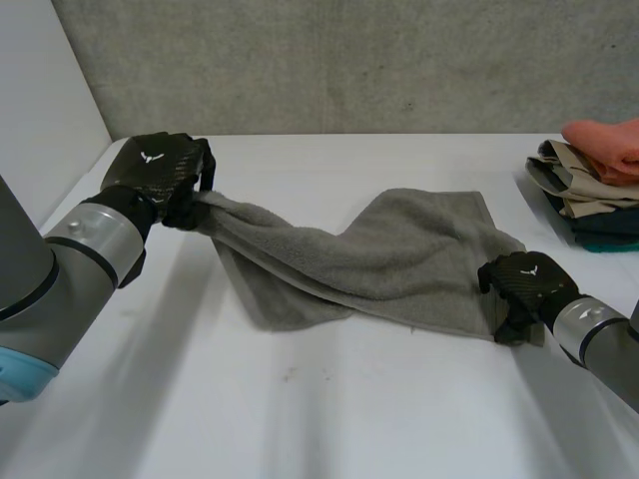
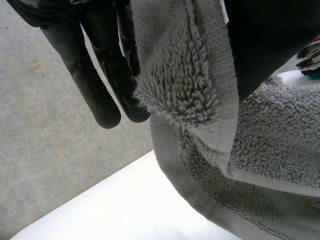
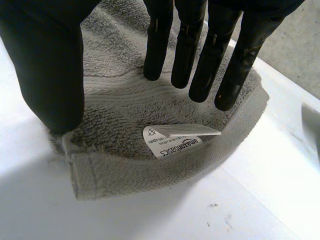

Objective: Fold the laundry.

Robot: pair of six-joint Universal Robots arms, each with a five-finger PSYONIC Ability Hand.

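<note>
A grey towel (image 1: 399, 249) lies rumpled across the middle of the white table (image 1: 300, 409). My left hand (image 1: 160, 172) holds its far left corner lifted off the table. In the left wrist view that corner (image 2: 200, 85) is pinched between the thumb and the fingers, while two other fingers (image 2: 97, 95) stick out straight beside it. My right hand (image 1: 519, 284) is at the towel's near right corner. In the right wrist view its fingers (image 3: 200, 65) are straight and spread over that corner (image 3: 125, 105), the thumb tip by the hem. A white label (image 3: 172, 140) lies under the palm.
A stack of folded laundry (image 1: 589, 190) with an orange piece on top sits at the table's far right edge. A grey wall (image 1: 349, 60) runs behind the table. Bare tabletop lies in front of the towel.
</note>
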